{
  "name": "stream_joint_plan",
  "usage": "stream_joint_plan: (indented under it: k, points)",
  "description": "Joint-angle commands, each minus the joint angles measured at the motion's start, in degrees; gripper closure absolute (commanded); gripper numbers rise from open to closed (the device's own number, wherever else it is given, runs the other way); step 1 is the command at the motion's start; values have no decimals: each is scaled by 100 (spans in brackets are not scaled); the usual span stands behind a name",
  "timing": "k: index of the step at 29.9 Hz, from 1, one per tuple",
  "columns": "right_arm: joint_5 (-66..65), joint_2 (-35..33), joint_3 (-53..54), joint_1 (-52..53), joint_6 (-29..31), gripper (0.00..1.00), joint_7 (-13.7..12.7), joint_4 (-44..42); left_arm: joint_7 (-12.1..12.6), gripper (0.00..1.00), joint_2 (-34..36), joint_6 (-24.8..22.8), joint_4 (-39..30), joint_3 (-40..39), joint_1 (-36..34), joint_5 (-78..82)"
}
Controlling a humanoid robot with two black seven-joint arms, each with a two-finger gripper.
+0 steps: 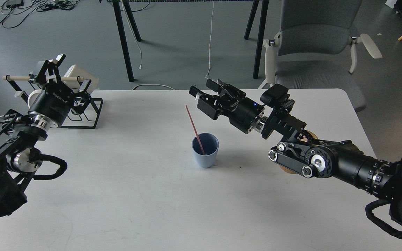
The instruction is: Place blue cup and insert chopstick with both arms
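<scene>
table (124, 209): white, bare over most of its top; held everything below.
right arm (326, 160): came in from 4 o'clock, biggest thing near the cup; elbow block sat at 3 o'clock of the cup, well apart.
left arm (16, 150): came in from 8 o'clock, reached up toward the rack at 10 o'clock.
chair (312, 45): grey, off the table at 1 o'clock, no part in this.
rack (82, 111): black wire frame with a pale wooden rod, table corner at 10 o'clock; white mugs hung on it, partly hidden by the left gripper.
right gripper (204, 89): jaws spread wide, held nothing; hung at 1 o'clock of the cup, just beside the stick's top end, not touching as far as seen.
left gripper (56, 62): fingers apart, nothing seen between them; sat right against the rack rod.
tan thing (311, 134): round, mostly hidden behind right elbow, could not tell what.
blue cup (205, 150): upright, table centre, clear space all round.
chopstick (194, 127): pink-red, foot inside the cup, leaned toward 11 o'clock, top well above rim.
task state: judged done or nearly so; cup placed, stick in.
risk 1: open right fingers close to stick top; a sideways pull-back could clip it, flip it out or tip the light cup.
risk 2: stick leaned steeply; a table bump could slide it round the rim.
risk 3: left gripper tight on the rack; a careless retreat could snag the rod or mugs.
in the way: nothing between cup and either arm.
</scene>
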Motion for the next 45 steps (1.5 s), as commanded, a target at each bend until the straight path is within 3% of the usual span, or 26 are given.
stream_joint_plan:
  k: [1,7,13,17,23,26,29,45]
  points:
    - [293,-164,824,5,0,22,0,35,0,1,-17,0,0,-79,-70,-6]
    - [2014,-673,1529,23,0,22,0,289,0,1,-26,0,-9,-61,-518,-6]
    - [4544,-1850,1609,-65,109,22,0,1746,0,1,-70,0,-9,-26,-913,3]
    - [6013,-2405,1687,-302,952,21,0,2390,0,1,-79,0,-18,-61,-958,3]
    - [7737,-2538,2048,-653,2770,19,0,2434,0,1,-79,0,-27,-70,-940,3]
    - [7941,-2538,2145,-795,3344,9,0,2434,0,1,-79,0,-18,-35,-940,12]
    - [7941,-2468,2163,-804,3494,1,0,2435,0,1,-70,0,-9,-17,-940,12]
    - [7888,-1958,2681,-716,3521,1,0,1767,0,1,-88,0,-62,-88,-958,-76]
